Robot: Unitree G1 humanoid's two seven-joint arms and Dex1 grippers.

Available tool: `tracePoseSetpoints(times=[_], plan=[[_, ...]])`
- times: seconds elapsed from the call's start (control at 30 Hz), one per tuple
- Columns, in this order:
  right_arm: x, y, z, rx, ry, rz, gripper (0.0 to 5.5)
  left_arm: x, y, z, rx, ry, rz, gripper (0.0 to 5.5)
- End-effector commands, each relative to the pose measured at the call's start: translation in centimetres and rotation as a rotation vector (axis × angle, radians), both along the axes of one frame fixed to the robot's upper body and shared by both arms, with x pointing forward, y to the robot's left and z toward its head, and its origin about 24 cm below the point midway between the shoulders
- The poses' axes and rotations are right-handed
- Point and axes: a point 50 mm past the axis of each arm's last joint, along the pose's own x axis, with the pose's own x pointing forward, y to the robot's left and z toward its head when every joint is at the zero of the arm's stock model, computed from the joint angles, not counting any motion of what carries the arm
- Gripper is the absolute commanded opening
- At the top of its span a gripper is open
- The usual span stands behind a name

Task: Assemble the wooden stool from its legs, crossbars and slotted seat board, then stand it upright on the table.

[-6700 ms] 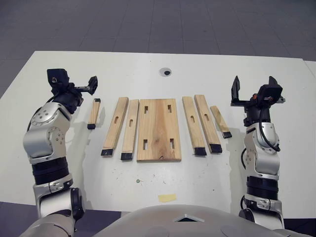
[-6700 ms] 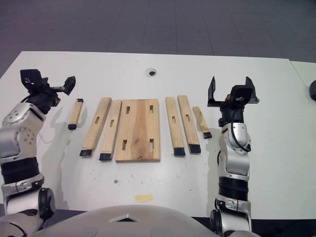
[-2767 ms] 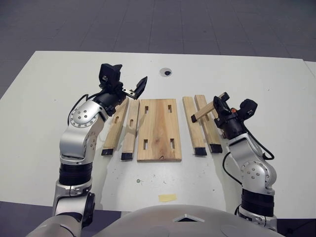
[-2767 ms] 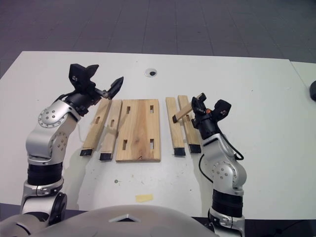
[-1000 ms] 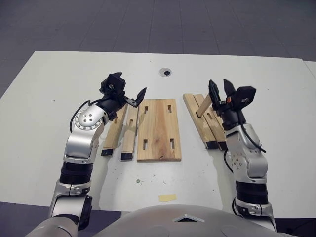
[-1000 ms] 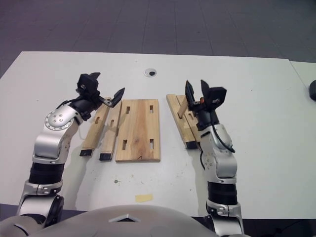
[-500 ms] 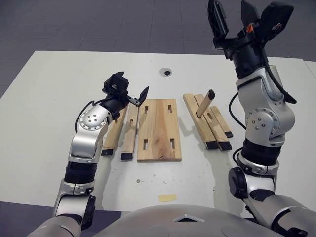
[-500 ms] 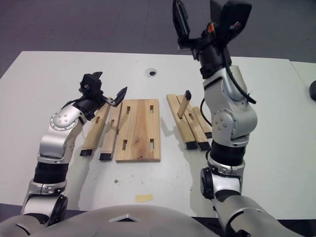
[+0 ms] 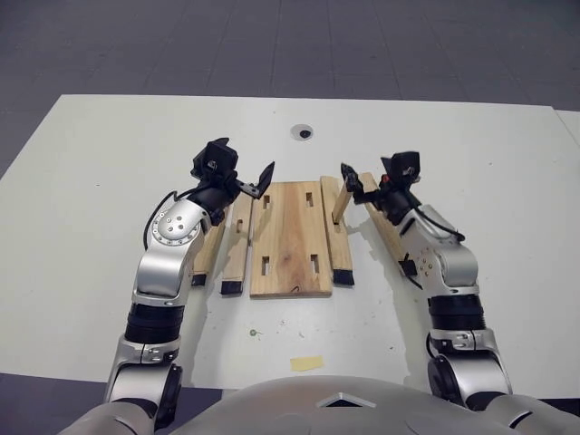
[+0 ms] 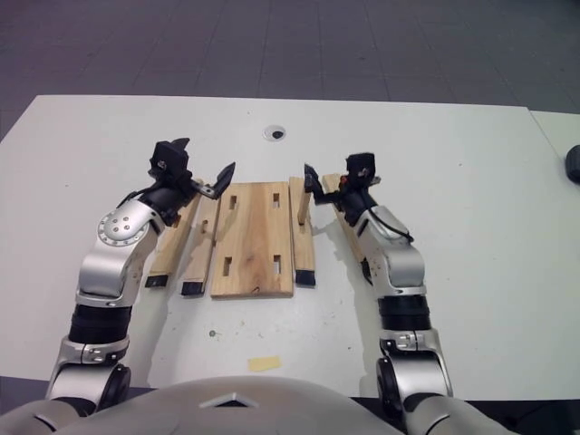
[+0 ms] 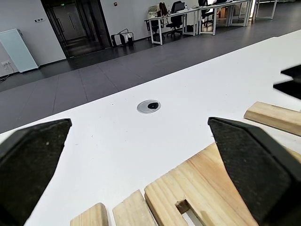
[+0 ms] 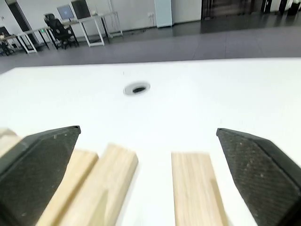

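The slotted seat board lies flat at the table's middle. Two legs lie along its left side, partly under my left arm. My left gripper hovers open over their far ends, holding nothing; the left wrist view has the board's slotted corner below the fingers. Against the board's right edge lies another leg with a short crossbar standing tilted in its slot. My right gripper is open just right of that crossbar. A further leg lies under my right arm.
A round cable hole sits in the white table behind the board. A yellow note lies near the front edge. Wide bare table spreads to the far left and far right.
My right arm has come down from high above the table to low beside the crossbar. The leg carrying the crossbar now lies against the board's right edge. My left arm has hardly moved.
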Motion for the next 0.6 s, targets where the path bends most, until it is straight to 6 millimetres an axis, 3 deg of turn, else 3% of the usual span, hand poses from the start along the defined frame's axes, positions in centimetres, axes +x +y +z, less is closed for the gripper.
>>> tracePoseSetpoints(times=[0.03,0.17,0.27,0.43,0.6], plan=[[-0.1,0.7,2.5,0.084,-0.100,0.010,5.37,-0.2,-0.3,-0.2,-0.003,0.017,0.003,5.40],[-1.5,-0.4,4.5,0.255,-0.204,-0.026,5.37,-0.1,0.1,0.0,0.008,0.010,0.015,5.40],[-4.0,-0.8,5.8,0.372,-0.286,0.010,5.37,-0.4,0.6,-0.2,0.004,0.021,0.027,5.40],[-7.8,0.1,5.6,0.340,-0.242,0.178,5.37,-0.8,1.7,-0.4,-0.006,0.039,0.079,5.40],[-6.0,3.0,7.9,0.277,-0.313,0.207,5.37,-0.7,1.2,-0.6,0.002,0.044,0.066,5.40]])
